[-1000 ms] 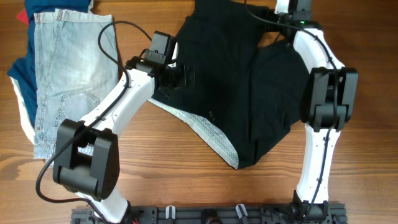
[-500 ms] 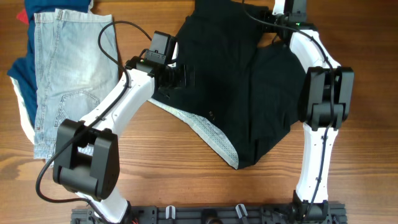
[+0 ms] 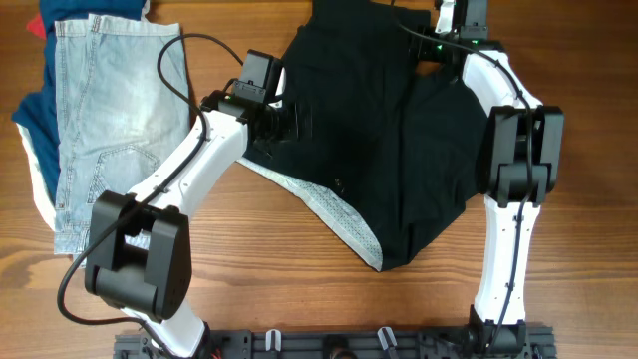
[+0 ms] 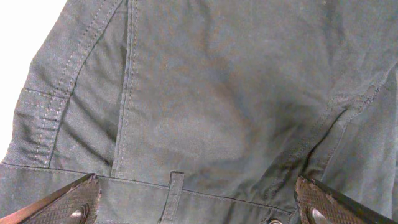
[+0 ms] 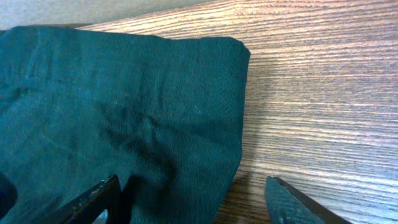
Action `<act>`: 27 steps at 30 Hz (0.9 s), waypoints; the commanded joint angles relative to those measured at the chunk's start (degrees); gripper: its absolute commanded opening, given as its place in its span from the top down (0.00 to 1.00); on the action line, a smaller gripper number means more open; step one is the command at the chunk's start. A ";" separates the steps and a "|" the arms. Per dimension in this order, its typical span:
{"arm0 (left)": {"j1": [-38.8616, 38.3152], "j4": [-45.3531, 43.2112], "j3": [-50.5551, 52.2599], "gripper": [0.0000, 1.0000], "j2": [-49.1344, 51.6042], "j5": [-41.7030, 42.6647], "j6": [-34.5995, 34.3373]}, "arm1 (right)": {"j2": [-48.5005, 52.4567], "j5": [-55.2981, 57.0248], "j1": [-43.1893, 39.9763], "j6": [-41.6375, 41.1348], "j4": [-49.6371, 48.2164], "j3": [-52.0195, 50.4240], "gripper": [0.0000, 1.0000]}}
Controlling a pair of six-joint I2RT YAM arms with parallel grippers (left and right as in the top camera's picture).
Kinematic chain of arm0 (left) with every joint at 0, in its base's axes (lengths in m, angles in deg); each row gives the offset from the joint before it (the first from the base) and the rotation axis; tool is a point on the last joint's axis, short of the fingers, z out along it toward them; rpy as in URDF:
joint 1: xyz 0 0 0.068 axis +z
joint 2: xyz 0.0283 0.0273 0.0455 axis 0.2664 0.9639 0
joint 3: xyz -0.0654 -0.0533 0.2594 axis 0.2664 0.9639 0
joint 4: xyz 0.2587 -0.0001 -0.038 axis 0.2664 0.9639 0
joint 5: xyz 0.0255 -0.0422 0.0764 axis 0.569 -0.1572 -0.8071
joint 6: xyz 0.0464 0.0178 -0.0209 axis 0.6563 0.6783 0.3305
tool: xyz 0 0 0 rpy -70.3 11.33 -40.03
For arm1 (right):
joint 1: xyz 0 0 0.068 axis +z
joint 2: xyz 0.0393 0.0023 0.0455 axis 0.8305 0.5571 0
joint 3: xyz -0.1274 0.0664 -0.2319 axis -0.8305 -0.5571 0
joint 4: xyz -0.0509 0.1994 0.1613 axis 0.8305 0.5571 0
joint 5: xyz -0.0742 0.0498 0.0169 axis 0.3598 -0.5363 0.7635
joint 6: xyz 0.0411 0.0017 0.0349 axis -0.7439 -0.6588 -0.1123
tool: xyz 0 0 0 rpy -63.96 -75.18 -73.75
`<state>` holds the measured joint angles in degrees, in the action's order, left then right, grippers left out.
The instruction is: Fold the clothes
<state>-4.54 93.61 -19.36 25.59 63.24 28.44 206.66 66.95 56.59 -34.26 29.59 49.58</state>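
Note:
The black shorts (image 3: 379, 130) lie crumpled across the middle of the table, with the white speckled waistband lining (image 3: 339, 214) turned up at the front. My left gripper (image 3: 289, 122) is open over the waistband at the shorts' left side; the left wrist view shows the waistband with a belt loop (image 4: 174, 199) between the wide-apart fingers (image 4: 196, 208). My right gripper (image 3: 454, 15) is open at the shorts' far right corner; the right wrist view shows a folded hem edge (image 5: 211, 124) between its fingers (image 5: 193, 202), one finger over cloth, one over bare wood.
Light-blue denim shorts (image 3: 115, 120) lie at the far left on top of navy, red and white garments (image 3: 35, 140). Bare wooden table (image 3: 279, 289) lies in front of the black shorts and to the right of them.
My right gripper has lowered slightly toward the table. The left arm and the shorts have not visibly moved.

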 commanded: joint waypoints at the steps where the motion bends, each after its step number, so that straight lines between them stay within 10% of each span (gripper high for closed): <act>1: -0.15 -0.04 -0.68 0.00 -0.66 -0.55 -0.55 | 2.12 -2.56 0.74 -4.00 2.19 -0.59 0.27; 5: -0.15 -0.04 -0.68 0.00 -0.66 -0.55 -0.52 | 2.38 -5.29 1.81 -4.79 2.75 -0.59 0.31; 14: -0.15 -0.02 -0.68 0.00 -0.66 -0.55 -0.52 | 2.32 -6.14 1.18 -7.85 2.45 -0.57 0.91; 27: -0.39 -0.94 -0.68 0.00 0.09 -0.31 -0.81 | 0.28 -0.22 -15.78 -12.35 12.92 -0.57 0.96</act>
<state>-4.54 93.26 -19.36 25.59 63.24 28.44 206.20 60.94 47.26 -44.42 38.73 49.91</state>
